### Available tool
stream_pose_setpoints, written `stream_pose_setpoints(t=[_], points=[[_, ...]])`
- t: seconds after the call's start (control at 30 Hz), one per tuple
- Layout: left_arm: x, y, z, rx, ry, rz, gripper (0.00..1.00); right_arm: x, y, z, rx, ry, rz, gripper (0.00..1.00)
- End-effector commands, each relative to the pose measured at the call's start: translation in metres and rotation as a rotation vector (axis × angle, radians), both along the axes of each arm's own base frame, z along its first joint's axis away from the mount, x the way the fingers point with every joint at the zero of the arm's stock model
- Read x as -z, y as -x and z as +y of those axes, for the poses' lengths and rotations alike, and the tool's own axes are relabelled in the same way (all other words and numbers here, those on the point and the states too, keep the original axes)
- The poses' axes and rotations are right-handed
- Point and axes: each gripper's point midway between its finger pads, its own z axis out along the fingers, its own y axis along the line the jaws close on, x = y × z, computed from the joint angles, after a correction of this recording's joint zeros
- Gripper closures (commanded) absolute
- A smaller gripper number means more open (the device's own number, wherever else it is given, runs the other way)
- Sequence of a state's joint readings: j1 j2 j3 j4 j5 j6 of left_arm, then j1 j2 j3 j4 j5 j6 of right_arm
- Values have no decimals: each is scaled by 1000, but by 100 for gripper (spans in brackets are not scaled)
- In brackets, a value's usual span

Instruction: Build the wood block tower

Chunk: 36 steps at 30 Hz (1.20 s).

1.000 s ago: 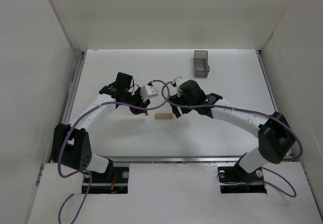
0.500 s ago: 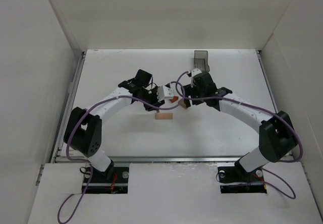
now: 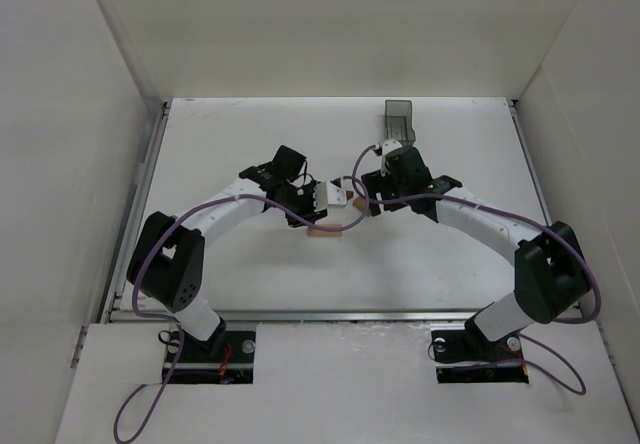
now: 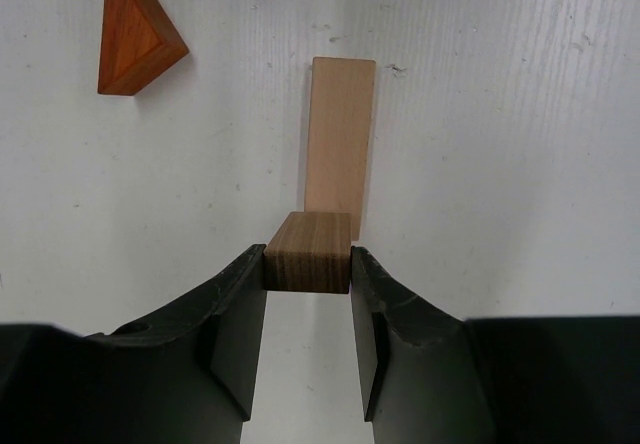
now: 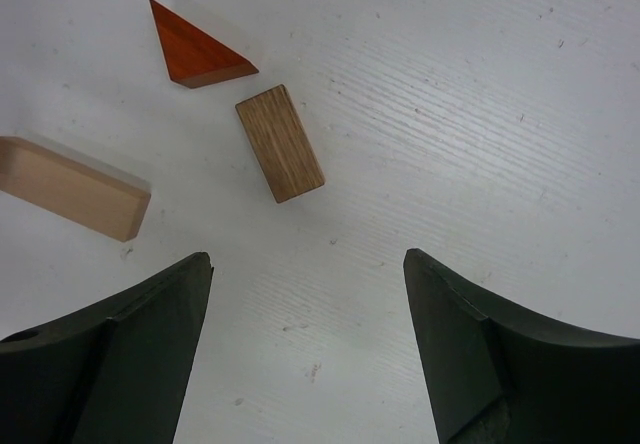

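Note:
My left gripper (image 4: 308, 264) is shut on a small brown wood block (image 4: 308, 252), held just above the near end of a long pale tan block (image 4: 340, 134) lying flat on the table. An orange triangular piece (image 4: 135, 34) lies to the upper left. In the right wrist view my right gripper (image 5: 308, 274) is open and empty above bare table, with the orange triangle (image 5: 198, 49), a second brown block (image 5: 280, 142) and the pale block (image 5: 70, 189) ahead of it. In the top view both grippers meet near the pale block (image 3: 322, 232).
A translucent dark grey bin (image 3: 399, 124) stands at the back right of the white table (image 3: 230, 264). White walls enclose the table on the left, right and far sides. Purple cables loop between the two wrists.
My left gripper has moved right, carrying the brown block over the pale block. My right gripper has drawn back from the pale block toward the far right.

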State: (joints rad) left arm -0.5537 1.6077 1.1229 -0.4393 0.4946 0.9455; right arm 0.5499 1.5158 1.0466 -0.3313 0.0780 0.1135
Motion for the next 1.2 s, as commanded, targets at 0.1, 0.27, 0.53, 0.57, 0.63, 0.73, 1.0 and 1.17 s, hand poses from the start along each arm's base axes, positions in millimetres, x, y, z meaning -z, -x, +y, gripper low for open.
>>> stream_pose_setpoints(t=[0.1,0.27,0.53,0.57,0.63,0.73,1.0,1.17], points=[[2,8,1,69,-21,-23,91,-27,-11,8,13,-73,-79,17],[5,10,2,77,-26,-20,91,-27,-10,9,6,-78,-76,17],[7,16,-1,104,-17,-10,91,-23,-11,9,6,-73,-68,17],[7,16,-1,104,-17,-10,91,-23,-11,9,6,-73,-68,17],[7,16,-1,104,-17,-10,91,-23,-11,9,6,-73,-68,17],[10,19,0,104,-22,-2,91,-23,-11,9,6,-73,-68,17],[12,20,-3,106,-20,3,90,-23,-11,9,6,-73,-68,17],[8,18,-9,98,-7,-2,90,-20,-11,9,6,-68,-60,17]])
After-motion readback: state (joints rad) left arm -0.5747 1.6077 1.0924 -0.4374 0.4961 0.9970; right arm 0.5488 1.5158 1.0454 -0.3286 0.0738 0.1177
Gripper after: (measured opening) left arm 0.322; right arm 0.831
